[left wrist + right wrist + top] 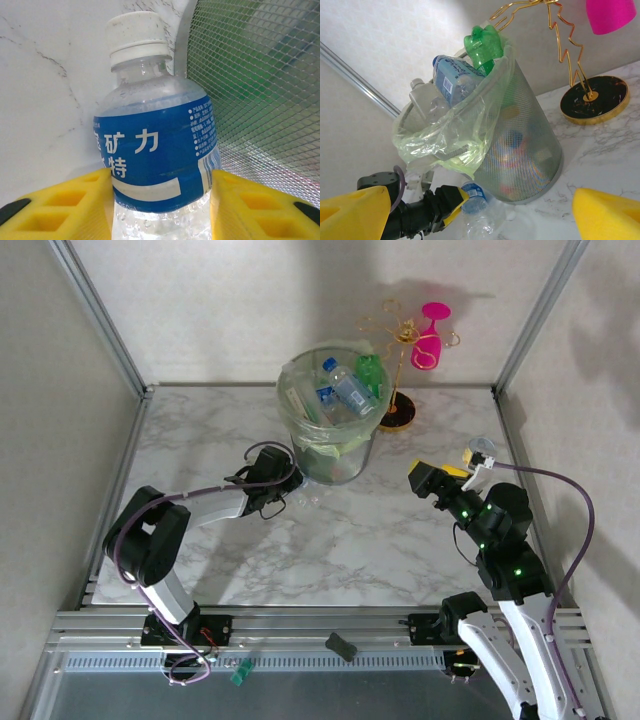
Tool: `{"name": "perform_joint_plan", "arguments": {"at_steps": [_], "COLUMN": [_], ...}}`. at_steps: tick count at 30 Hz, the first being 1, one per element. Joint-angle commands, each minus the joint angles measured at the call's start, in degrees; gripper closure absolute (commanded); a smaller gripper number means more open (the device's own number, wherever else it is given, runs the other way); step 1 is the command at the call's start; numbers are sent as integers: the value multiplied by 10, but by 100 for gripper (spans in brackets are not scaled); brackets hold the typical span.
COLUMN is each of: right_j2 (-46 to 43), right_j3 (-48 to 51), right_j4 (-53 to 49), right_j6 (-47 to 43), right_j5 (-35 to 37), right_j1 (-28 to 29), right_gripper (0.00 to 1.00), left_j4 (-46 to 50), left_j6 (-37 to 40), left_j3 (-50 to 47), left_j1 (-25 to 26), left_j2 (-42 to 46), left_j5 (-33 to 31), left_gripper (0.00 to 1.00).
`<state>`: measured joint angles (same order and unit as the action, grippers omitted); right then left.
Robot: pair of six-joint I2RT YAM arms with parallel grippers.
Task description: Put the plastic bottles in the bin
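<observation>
Yellow pads (pixel 65 205) press both sides of a blue-labelled bottle (pixel 155 150): the left gripper (pixel 283 480) is closed on it, down on the marble desk (pixel 350 550) hard against the foot of the bin (pixel 530 130). The right gripper (pixel 437 478) hangs with its jaws wide and holding nothing, well off to the other side.

The trouble looks likely to come on the way up. The bottle sits almost against the mesh wall, and the green liner (pixel 445 145) droops over the rim right above it, so a straight lift could scrape the bin or snag the bag and drag it. The bin is already heaped, with a clear bottle (pixel 345 385) and a green one (pixel 370 370) riding above the rim, so another may roll back off. Thin plastic could also buckle in the grip.

Room lies toward the front, where open marble stretches between the arms. Behind, the gold stand (pixel 397 418) and pink glass (pixel 430 340) crowd the bin — little margin there.
</observation>
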<state>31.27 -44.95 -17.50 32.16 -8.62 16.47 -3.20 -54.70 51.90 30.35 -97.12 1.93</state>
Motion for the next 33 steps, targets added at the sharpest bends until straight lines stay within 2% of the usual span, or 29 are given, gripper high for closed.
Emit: {"name": "perform_joint_plan", "arguments": {"at_steps": [1, 11, 20, 22, 26, 30, 33], "right_j2": [-7, -9, -11, -13, -15, -13, -13], "right_j3": [-5, 0, 11, 10, 9, 10, 12], "right_j4": [-2, 6, 13, 9, 4, 7, 7], "right_j6": [-7, 0, 9, 8, 4, 5, 5], "right_j5": [10, 5, 1, 3, 6, 5, 6], "right_j1": [-1, -1, -1, -1, -1, -1, -1], "right_gripper": [6, 6, 6, 7, 6, 6, 6], "left_j4": [48, 85, 91, 94, 107, 108, 100], "left_j6": [12, 34, 34, 35, 41, 41, 37], "left_j3": [-9, -26, -48, -48, -35, -15, 4], "left_j1": [3, 3, 9, 12, 11, 10, 10], "left_j2": [9, 111, 102, 93, 65, 26, -8], "left_j5": [-26, -58, -53, -60, -74, -73, -55], "left_gripper": [54, 53, 51, 46, 29, 21, 19]}}
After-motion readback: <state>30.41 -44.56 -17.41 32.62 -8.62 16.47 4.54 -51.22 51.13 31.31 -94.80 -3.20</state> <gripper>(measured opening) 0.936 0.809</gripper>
